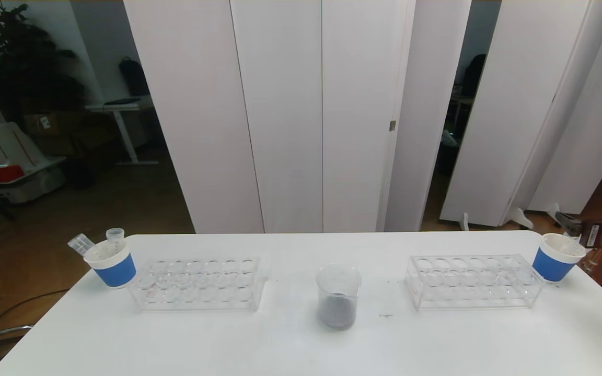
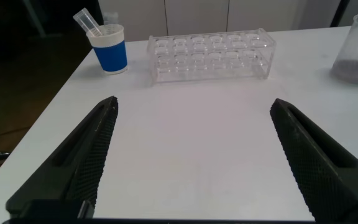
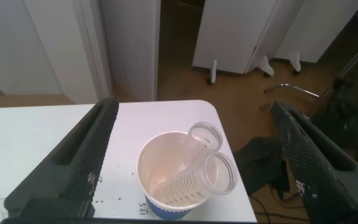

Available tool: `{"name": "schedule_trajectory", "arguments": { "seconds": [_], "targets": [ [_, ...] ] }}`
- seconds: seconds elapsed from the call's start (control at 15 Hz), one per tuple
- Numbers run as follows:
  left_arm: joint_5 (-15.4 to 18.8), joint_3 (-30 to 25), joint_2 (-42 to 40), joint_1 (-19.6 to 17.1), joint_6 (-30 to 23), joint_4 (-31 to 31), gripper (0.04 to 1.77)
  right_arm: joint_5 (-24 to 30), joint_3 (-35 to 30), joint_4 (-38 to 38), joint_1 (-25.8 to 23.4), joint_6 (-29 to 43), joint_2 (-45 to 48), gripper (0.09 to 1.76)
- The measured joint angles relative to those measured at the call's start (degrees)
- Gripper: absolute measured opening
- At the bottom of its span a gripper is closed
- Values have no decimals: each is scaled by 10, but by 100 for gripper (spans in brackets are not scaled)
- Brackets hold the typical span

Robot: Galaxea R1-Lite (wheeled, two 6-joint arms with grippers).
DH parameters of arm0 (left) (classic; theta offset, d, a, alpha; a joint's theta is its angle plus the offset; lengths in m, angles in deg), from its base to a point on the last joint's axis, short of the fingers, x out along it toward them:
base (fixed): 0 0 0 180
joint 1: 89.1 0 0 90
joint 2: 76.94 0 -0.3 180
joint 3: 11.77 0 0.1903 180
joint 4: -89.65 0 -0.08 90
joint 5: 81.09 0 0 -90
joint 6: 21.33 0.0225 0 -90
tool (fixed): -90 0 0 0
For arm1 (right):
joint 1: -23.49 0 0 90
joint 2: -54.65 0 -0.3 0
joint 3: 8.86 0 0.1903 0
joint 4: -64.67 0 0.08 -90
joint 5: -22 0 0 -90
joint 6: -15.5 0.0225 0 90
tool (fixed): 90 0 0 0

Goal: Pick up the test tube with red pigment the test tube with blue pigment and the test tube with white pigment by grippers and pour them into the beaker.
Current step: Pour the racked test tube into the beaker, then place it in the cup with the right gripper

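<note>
Right gripper (image 3: 191, 162), jaws spread wide and holding nothing, above the blue-banded white paper cup (image 3: 179, 180) at the far right corner of the white table (image 1: 301, 344); two clear graduated test tubes (image 3: 194, 180) lying emptied inside it, apparently discarded after pouring. Left gripper (image 2: 194, 162) equally wide, empty, low over the near left edge. Clear flared-rim beaker (image 1: 338, 295) centre-table, holding dark greyish liquid, flanked by two empty transparent tube racks (image 1: 199, 284). A second blue-banded cup (image 1: 112, 263) at the far left corner, tubes leaning inside. Pouring seemingly complete. Behind: white folding partitions (image 1: 301, 115), brown floor.
</note>
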Motion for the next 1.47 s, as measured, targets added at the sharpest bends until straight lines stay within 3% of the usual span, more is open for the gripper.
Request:
{"name": "schedule_trajectory", "arguments": {
  "seconds": [0.2,0.6,0.87,1.13,1.47],
  "targets": [
    [0,0,0,0,0,0,175,4,25,-44,0,-1,49,175],
    [0,0,0,0,0,0,175,26,70,-275,-4,1,229,175],
    [0,0,0,0,0,0,175,44,75,-388,11,2,379,175],
    [0,0,0,0,0,0,175,39,76,-538,66,5,527,175],
    [0,0,0,0,0,0,175,-5,66,-695,162,4,735,175]
  ]
}}
